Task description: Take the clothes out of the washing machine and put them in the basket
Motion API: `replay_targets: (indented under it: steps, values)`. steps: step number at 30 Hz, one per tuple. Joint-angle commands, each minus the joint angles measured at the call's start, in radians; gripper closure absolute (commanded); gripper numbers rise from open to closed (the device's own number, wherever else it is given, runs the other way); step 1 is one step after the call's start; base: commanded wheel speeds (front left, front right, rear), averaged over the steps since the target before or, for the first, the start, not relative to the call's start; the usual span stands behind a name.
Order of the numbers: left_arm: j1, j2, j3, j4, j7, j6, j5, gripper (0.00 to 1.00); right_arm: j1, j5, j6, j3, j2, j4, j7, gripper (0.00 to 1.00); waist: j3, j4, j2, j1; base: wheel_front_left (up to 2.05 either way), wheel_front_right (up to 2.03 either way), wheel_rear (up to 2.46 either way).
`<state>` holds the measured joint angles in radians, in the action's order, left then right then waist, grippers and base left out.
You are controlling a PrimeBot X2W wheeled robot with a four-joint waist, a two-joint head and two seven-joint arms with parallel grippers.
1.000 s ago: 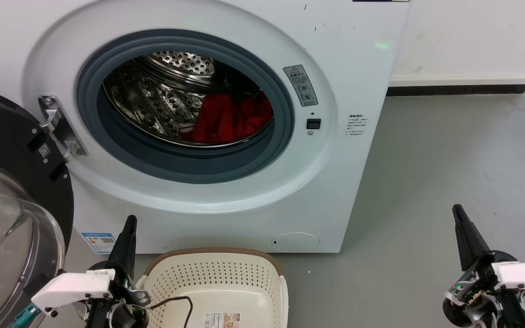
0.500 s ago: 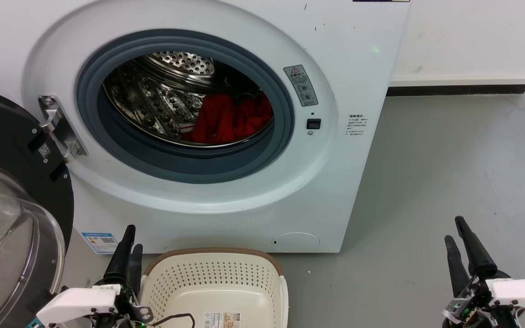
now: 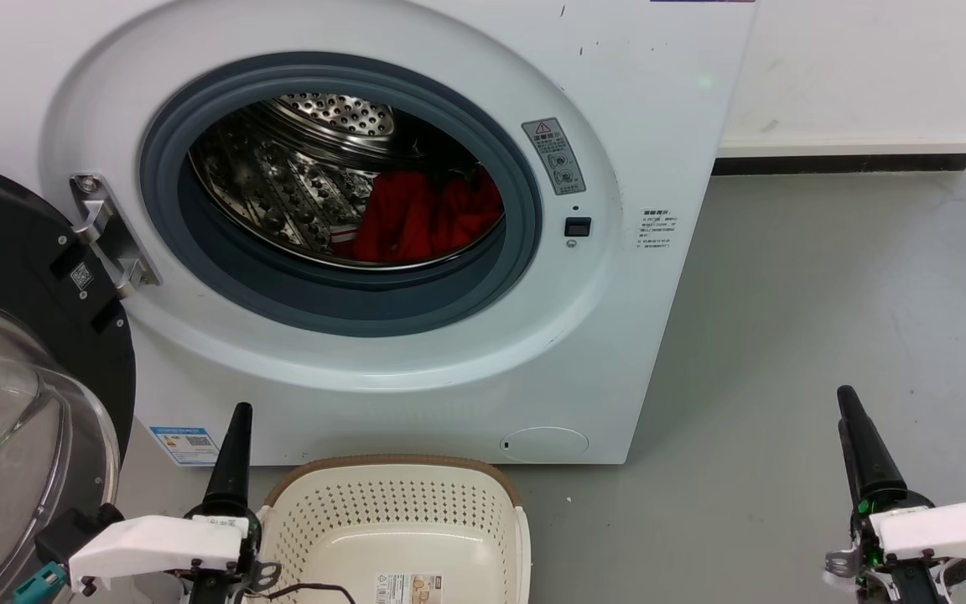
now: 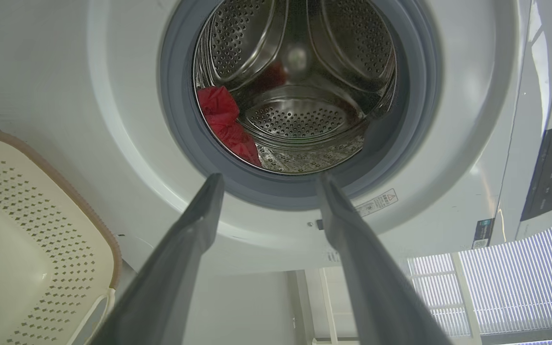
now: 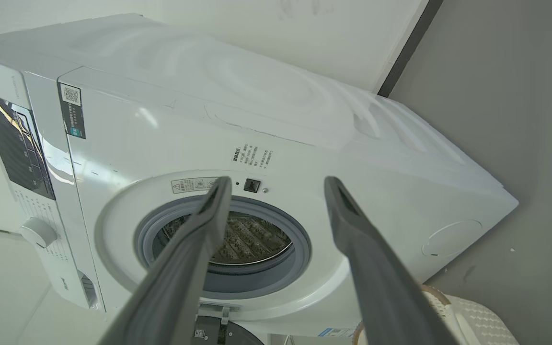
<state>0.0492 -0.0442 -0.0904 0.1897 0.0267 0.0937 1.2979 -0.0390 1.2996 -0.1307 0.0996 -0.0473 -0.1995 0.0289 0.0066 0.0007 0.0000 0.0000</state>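
Well beyond the left hand (image 4: 270,178), clothes (image 4: 223,122) inside the drum (image 4: 300,115)

we see a grey floor (image 3: 827,319) spread across the right of the head view, smooth, with paler worn patches (image 3: 936,335) and a small white speck (image 3: 568,501) lying on it lower down. behind it stands a white wall (image 3: 860,67), which ends in a white ledge (image 3: 852,148) over a dark skirting strip (image 3: 835,165) that meets the floor. in the left wrist view we find pale slatted blinds (image 4: 511,282) with light coming through them. beside them are slim white uprights (image 4: 326,306), perhaps a window frame, though the view is too skewed for us to be sure.
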Motion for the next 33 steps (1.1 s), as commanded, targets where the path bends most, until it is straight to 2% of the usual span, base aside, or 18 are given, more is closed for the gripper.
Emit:
replay_targets:
  steps: [1,17,33]
  values:
    - [0.008,-0.003,0.008,-0.029,-0.012,-0.006,-0.052,0.00,-0.010,-0.058,0.000,-0.005,-0.004,0.033,-0.012,0.00,0.000,0.000,0.0000,0.0000,0.00,0.00,0.00]
    - [-0.020,-0.004,0.057,-0.086,-0.075,-0.060,-0.365,0.00,0.029,-0.451,0.000,-0.054,-0.004,0.123,-0.076,0.00,0.002,0.001,0.0000,0.0000,0.00,0.00,0.00]
    - [-0.041,-0.010,0.085,-0.126,-0.125,-0.090,-0.585,0.00,0.057,-0.689,0.000,-0.070,-0.004,0.173,-0.126,0.00,0.004,0.004,0.0000,0.0000,0.00,0.00,0.00]
